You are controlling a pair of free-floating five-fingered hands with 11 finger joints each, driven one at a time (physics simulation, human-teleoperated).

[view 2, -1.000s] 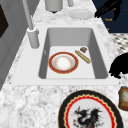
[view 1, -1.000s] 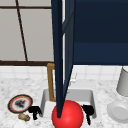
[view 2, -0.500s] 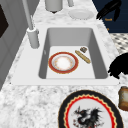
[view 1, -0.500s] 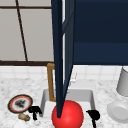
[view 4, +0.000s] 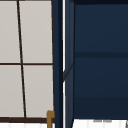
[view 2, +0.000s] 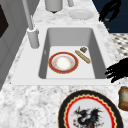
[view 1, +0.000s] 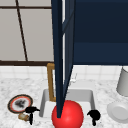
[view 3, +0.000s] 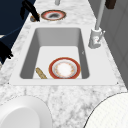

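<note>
Hovering left hand (view 1: 31, 110): fingers hanging relaxed, lower left, beside the patterned plate (view 1: 20, 103).
Right hand (view 1: 94, 115): floating lower right, grip unclear.

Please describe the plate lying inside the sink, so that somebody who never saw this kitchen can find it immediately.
Start at the white sink set in the marble counter. On its floor, beside a brown stick-shaped object, lies the plate. It has a plain red rim and a pale centre, unlike the dragon-patterned plate and the all-white plate, which both sit on the counter.
</note>
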